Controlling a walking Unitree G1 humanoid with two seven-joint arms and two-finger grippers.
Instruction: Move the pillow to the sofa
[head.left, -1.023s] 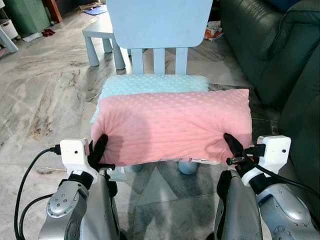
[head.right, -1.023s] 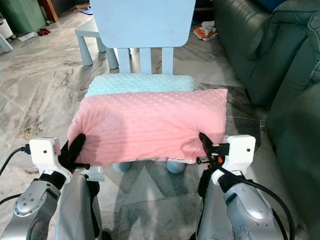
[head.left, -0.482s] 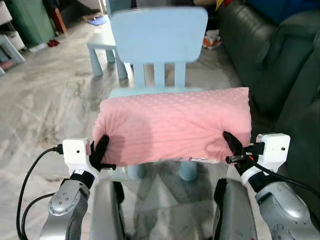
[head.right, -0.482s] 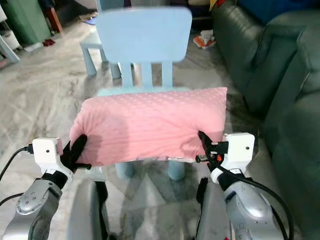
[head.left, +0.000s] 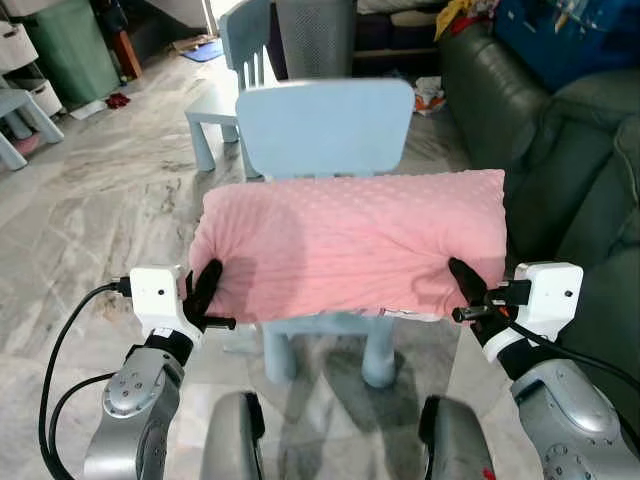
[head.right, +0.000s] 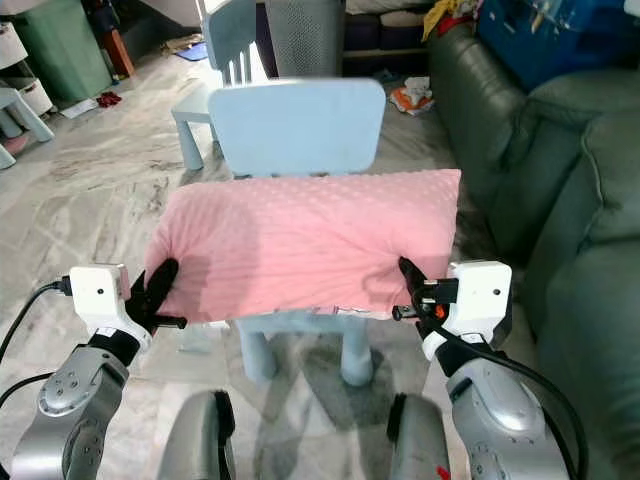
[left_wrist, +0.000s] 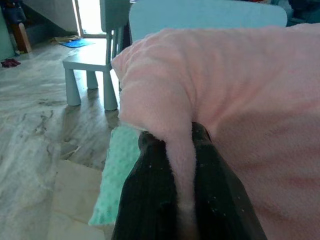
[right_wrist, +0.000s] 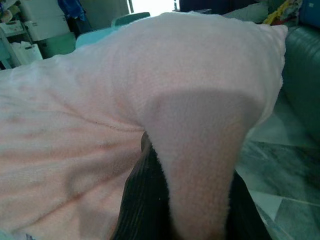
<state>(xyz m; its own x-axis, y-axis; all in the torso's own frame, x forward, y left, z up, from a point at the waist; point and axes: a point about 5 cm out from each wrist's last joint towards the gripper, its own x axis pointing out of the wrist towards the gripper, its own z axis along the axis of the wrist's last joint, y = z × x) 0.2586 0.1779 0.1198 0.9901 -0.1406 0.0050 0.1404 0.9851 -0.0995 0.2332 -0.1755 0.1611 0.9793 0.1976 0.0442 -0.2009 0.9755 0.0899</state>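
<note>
Pink pillow (head.left: 350, 245) held between both grippers: left gripper (head.left: 205, 296) pinching one corner, right gripper (head.left: 466, 290) pinching other; blue chair (head.left: 330, 125) beyond fingers.

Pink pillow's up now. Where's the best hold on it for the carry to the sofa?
By its two short ends, one gripper from each side, as now: the left gripper pinches a fold at the near left corner and the right gripper the near right corner. The pillow is long, soft and lying flat, so end grips keep it from sagging or folding.
</note>
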